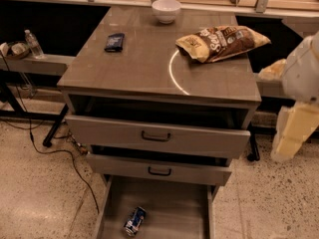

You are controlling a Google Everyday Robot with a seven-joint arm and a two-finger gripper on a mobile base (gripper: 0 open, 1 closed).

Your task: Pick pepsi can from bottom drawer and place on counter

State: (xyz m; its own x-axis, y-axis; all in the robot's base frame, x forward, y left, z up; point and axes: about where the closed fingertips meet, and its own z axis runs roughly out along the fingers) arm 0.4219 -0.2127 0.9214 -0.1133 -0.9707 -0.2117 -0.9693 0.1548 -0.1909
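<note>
The pepsi can [135, 221], blue with white and red markings, lies on its side in the bottom drawer [169, 205], near the drawer's front left. That drawer is pulled out at the foot of the cabinet. The counter [134, 68] is the wood-grain top with a thin white arc [171, 73]. My gripper [290, 133], cream-coloured, hangs from the white arm [304, 68] at the right edge. It is beside the cabinet a little above the height of the counter, well above and to the right of the can.
On the counter lie a chip bag [222, 42], a white bowl [166, 9] and a flat dark blue packet [114, 42]. The two handled drawers [155, 136] [159, 171] stand partly open above the bottom drawer. A water bottle [34, 44] stands on the left shelf, with cables [65, 153] on the floor.
</note>
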